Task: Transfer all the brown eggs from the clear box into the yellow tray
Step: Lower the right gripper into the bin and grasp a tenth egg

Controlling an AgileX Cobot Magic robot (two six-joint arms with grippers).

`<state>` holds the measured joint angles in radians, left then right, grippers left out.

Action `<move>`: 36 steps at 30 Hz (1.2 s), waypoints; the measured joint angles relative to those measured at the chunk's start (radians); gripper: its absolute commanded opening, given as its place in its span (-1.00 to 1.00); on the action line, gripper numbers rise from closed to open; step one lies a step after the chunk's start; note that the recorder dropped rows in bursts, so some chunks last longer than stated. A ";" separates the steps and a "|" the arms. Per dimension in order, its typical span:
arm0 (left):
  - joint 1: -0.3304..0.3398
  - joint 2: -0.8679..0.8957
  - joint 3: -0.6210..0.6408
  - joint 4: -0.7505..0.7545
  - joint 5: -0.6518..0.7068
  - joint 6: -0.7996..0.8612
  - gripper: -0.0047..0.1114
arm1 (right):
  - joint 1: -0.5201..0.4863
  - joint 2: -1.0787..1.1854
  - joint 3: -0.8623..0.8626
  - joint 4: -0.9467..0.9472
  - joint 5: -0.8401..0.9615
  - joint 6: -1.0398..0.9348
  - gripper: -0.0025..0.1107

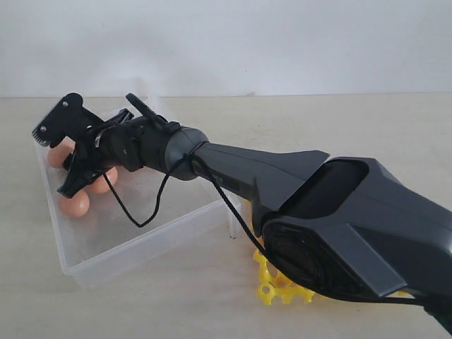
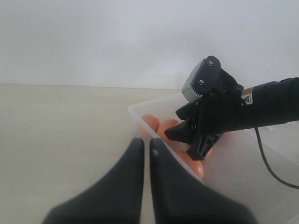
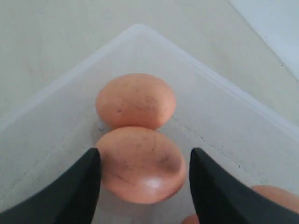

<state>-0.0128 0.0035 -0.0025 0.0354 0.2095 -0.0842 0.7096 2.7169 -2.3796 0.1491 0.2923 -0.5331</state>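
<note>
R claw (image 3: 145, 151) is in the box (image 1: 141, 236), jaws standing wide, one either side of an egg (image 3: 140, 165), w/ the tips right at its flanks. Touching or just shy? Can't tell, so can't say whether it's clamped. That egg lies on the box floor, butted against a 2nd egg (image 3: 135, 100) that sits nearer the box corner. A 3rd egg (image 3: 275, 196) peeks in at the edge of the R wrist view, apart from the pair.

Ext view: the R arm (image 1: 268, 176) reaches clean across to the box on the left side, a black cable (image 1: 134, 215) drooping off it in a loop over the box floor. Three brown eggs show round the claw, all bunched at the far-left end of the box; the rest of the floor is bare plastic.

The tray (image 1: 272, 289) is yellow, on the table (image 1: 353, 127) just beside the box's near-right corner. It's mostly hidden under the arm, only a scalloped edge showing, so what's in it can't be seen.

L claw (image 2: 146, 147): fingers together, nothing btwn them, pointing toward the box from outside its wall.
</note>
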 measured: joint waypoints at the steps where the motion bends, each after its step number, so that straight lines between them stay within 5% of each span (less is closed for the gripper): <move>1: 0.000 0.000 0.000 0.000 0.000 0.000 -0.85 | 0.000 0.004 0.000 0.005 -0.015 -0.002 -0.07; 13: 0.000 0.000 0.000 0.000 0.000 0.000 -0.85 | 0.000 0.032 0.000 0.142 -0.080 0.054 -0.07; 19: 0.000 0.000 0.000 0.000 0.000 0.000 -0.85 | -0.001 0.027 -0.001 0.156 0.114 0.071 -0.07; 36: 0.000 0.000 0.000 0.000 0.000 0.000 -0.85 | -0.001 0.008 -0.001 0.207 0.211 -0.082 -0.08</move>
<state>-0.0128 0.0035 -0.0025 0.0354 0.2095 -0.0842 0.7090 2.7247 -2.3805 0.3566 0.5031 -0.6152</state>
